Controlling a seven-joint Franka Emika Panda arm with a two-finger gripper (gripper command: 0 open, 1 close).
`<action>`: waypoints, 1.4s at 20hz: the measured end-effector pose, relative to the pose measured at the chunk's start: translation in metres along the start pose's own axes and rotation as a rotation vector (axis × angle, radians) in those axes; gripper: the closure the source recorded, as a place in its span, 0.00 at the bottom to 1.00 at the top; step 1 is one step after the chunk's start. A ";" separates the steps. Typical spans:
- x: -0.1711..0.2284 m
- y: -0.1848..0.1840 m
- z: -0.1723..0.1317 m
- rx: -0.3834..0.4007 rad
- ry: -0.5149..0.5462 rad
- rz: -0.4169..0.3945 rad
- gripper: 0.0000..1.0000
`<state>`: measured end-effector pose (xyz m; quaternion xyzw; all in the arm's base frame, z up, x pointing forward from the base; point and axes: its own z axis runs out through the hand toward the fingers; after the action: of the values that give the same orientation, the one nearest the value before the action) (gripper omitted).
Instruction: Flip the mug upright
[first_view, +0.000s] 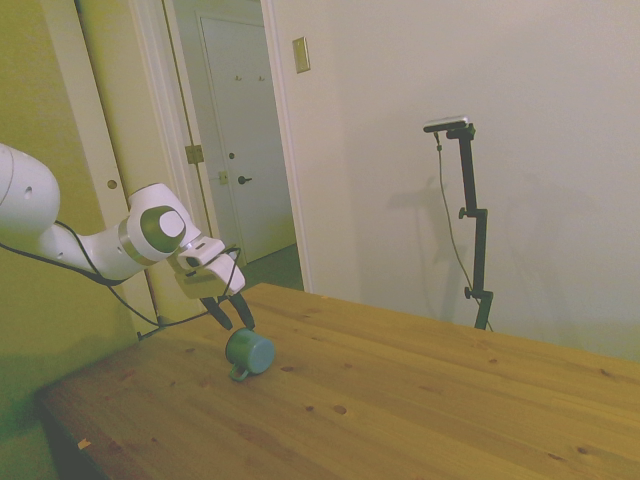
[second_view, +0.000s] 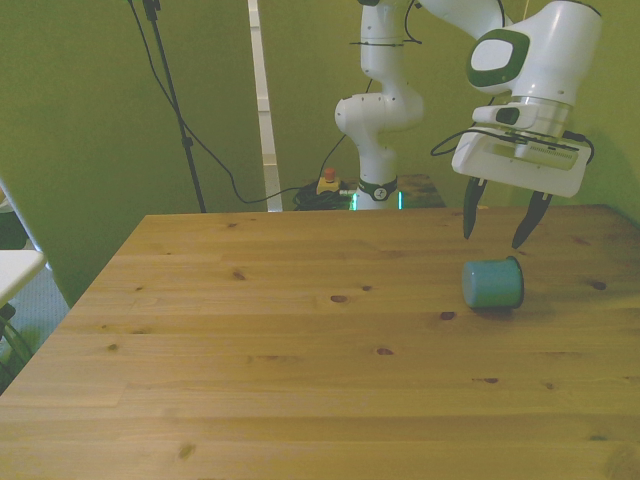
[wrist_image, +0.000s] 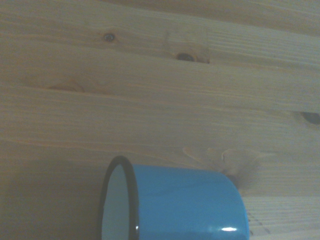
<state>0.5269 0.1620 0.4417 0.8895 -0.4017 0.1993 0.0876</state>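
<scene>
Front view: gripper (second_view: 498, 226) open, just above mug (second_view: 493, 284) lying on side; tilt, bring one finger to the open mouth, grip the wall, then rotate.

The mug (wrist_image: 185, 202) has a smooth, glossy blue-green coat like enamel, with a bright glint, a dark rim and a pale inside. The table (second_view: 300, 340) is matt, knotty planked wood. The arm (first_view: 90, 240) wears smooth white plastic shells.
</scene>
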 end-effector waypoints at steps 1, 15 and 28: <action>-0.008 -0.005 0.001 -0.016 0.011 0.004 0.00; -0.029 -0.046 0.039 -0.212 0.140 0.058 0.00; -0.034 -0.062 0.059 -0.366 0.261 0.088 0.00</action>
<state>0.5698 0.2076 0.3740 0.8072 -0.4548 0.2400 0.2899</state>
